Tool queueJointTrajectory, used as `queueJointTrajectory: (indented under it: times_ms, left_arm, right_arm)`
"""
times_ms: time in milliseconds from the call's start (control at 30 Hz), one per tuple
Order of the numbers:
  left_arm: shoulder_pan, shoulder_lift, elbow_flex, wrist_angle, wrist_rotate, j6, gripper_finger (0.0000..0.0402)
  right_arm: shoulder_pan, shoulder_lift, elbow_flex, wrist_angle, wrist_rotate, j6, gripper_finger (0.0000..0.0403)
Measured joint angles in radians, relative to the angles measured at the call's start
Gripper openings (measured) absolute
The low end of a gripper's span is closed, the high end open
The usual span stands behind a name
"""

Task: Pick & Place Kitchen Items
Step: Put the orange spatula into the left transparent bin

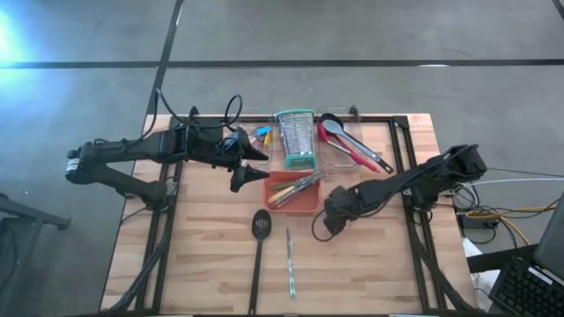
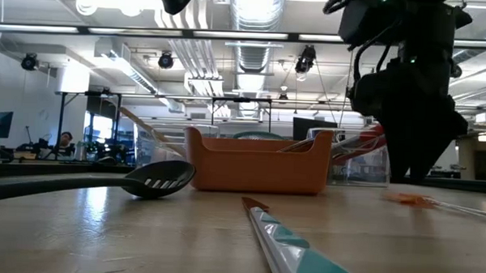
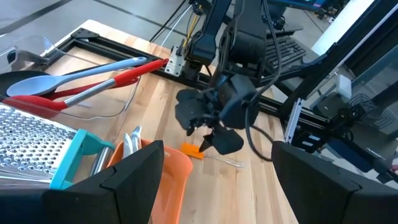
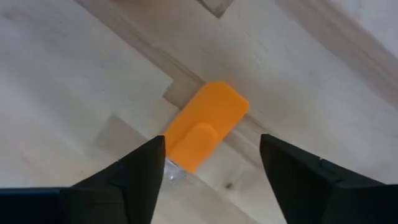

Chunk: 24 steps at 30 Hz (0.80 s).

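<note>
**Orange-headed spatula between spread fingers**

Our right gripper [image 4: 211,165], fingers spread, hangs over the small spatula [image 4: 202,132] lying flat on the table [image 1: 370,273], right of the orange tray [image 1: 280,181]. We judge it light, with a soft head and a slick, thin clear handle; grip the head's base. Left gripper [image 1: 251,167] waits spread near the grater [image 1: 295,136].

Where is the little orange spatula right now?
The orange spatula lies flat on the wooden table, right under the open right gripper. In the left wrist view it sits just beyond the orange tray.
</note>
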Motion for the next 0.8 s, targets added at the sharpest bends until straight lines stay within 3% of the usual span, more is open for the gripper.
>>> queueJointTrajectory:
  times_ms: [200, 400, 567, 800]
  left_arm:
    - [0.000, 0.000, 0.000, 0.000, 0.000, 0.002, 0.0303]
    - [0.000, 0.000, 0.000, 0.000, 0.000, 0.002, 0.0303]
    - [0.000, 0.000, 0.000, 0.000, 0.000, 0.002, 0.0303]
    - [0.000, 0.000, 0.000, -0.001, 0.000, 0.003, 0.0303]
  right_arm:
    - [0.000, 0.086, 0.000, 0.046, 0.001, -0.022, 0.0283]
    - [0.003, 0.165, 0.010, 0.041, 0.013, 0.004, 0.0273]
    - [0.003, 0.177, 0.016, 0.029, 0.020, 0.036, 0.0226]
    - [0.004, 0.167, 0.045, -0.003, 0.028, 0.063, 0.0117]
